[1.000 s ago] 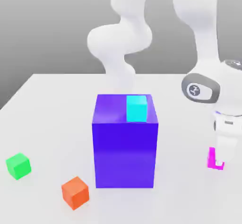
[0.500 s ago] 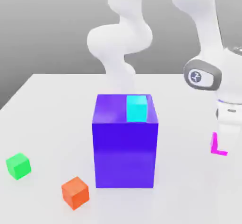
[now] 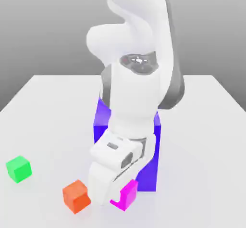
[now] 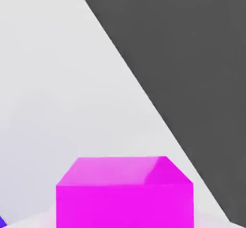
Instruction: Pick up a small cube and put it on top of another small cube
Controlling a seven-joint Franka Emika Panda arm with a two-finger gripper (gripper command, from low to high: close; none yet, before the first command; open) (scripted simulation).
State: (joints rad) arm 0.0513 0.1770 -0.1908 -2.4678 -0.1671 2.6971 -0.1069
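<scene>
Operator: Fingers (image 3: 114, 199) were clamped on the small cube (image 3: 126, 195); I saw it held in front of the big blue-purple block (image 3: 150, 169).

Supervisor: Neighbours?

Operator: I logged the orange cube (image 3: 76, 196) just beside it, the green cube (image 3: 18, 169) farther along the worktop (image 3: 48, 116).

I can read no text, label, brand, number or sign on anything in front of me.

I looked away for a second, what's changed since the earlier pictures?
The gripper, shut on the magenta cube, swung with it from the exterior view's right across to the front of the big blue block, near the orange cube. Orange and green cube stayed put.
</scene>
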